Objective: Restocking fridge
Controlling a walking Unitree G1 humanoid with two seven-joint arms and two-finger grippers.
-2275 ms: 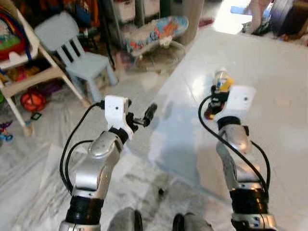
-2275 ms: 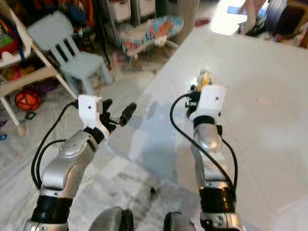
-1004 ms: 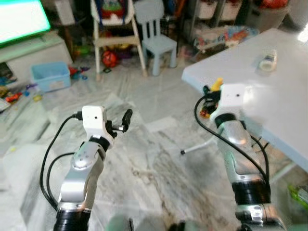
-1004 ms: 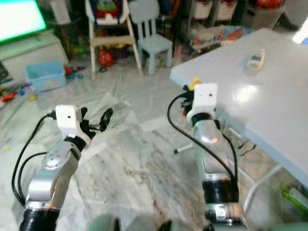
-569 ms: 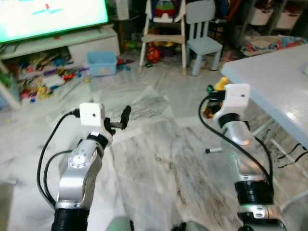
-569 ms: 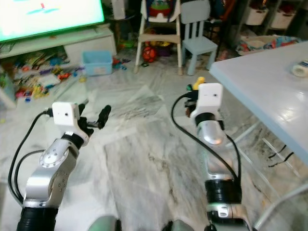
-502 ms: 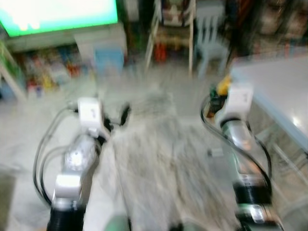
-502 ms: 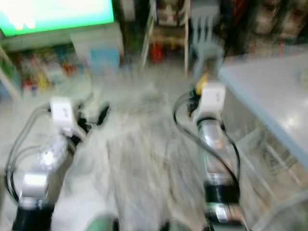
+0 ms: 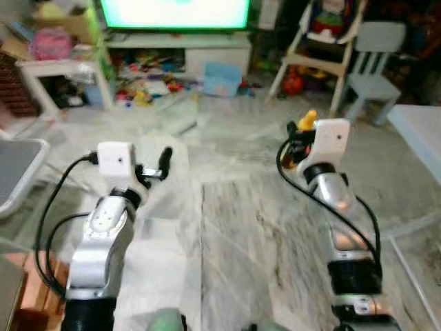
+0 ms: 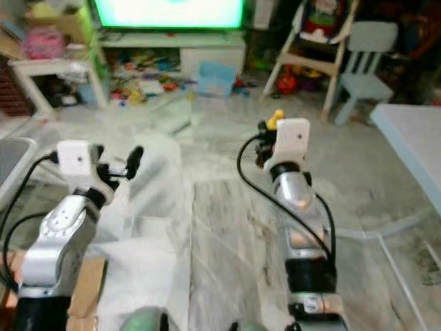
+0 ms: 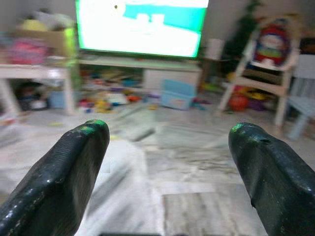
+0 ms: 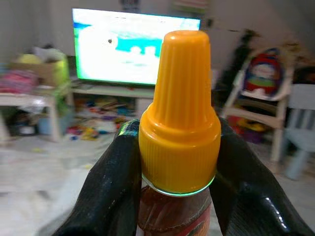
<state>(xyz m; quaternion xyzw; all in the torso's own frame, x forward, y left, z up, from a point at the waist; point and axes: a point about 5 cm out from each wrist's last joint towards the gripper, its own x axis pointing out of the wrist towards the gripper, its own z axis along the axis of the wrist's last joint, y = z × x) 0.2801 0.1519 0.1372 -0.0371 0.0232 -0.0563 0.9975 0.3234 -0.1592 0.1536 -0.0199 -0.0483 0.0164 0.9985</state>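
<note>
Nearest, at 6 o'clock in the head views: grey-veined white marble floor [image 9: 234,227], with a sheet of pale translucent plastic [image 9: 162,227] spread over it toward 8 o'clock.

Above that, at 9 o'clock: left gripper [image 11: 167,172] raised on its silver arm, two long black fingers [image 11: 64,172] spread wide apart, nothing between them.

At 2 o'clock: right gripper [image 12: 174,162] raised to about the same height, black fingers [image 12: 110,191] closed on the neck of a small sauce bottle with a ribbed orange-yellow cap [image 12: 178,113] and dark reddish-brown contents. Bottle upright, wedged between the two fingers, one pad pressed against each side just under the cap rim; cap itself standing clear above the fingertips. Seen from the head, the yellow cap [image 9: 307,121] peeking up beside the white wrist housing, some of the reddish-brown bottle showing below the fingers.

Farther off, at 3 o'clock: corner of a pale blue-white table [image 9: 422,131].

Beyond, at 1 o'clock: light blue plastic child's chair [image 9: 375,62] beside a white wooden high chair [image 9: 313,41]. At 12 o'clock: small blue plastic bin [image 9: 222,78] among scattered toys on the floor.

Farthest, at 11 to 12 o'clock: bright lit television screen [image 9: 176,12] on a low white stand, with a white side table [image 9: 65,69] at 10 o'clock.
</note>
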